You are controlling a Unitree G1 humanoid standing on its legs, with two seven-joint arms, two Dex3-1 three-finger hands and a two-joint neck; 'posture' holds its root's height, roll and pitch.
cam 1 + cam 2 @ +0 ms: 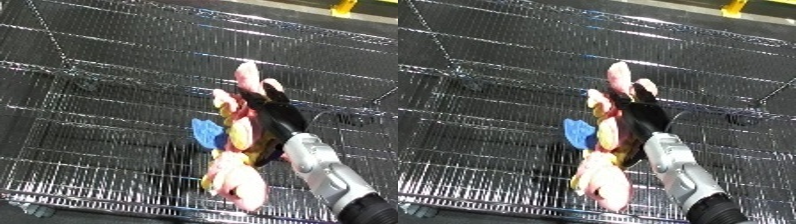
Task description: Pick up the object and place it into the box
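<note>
In the left eye view, a soft toy (233, 165) in pink, yellow and blue is held up by the right hand (271, 117). The black fingers are curled round the toy's middle. The toy hangs over the wire bin (107, 90), with its pink end near the bin's front rim. The left hand is not seen.

In the right eye view, the toy is seen above the bin's wire floor, not resting on it. The step in hand looks like the drop into the bin. It is best done when the toy is moved further from the front rim. Then the toy is lowered, and the fingers are opened only when the whole toy is inside.
</note>
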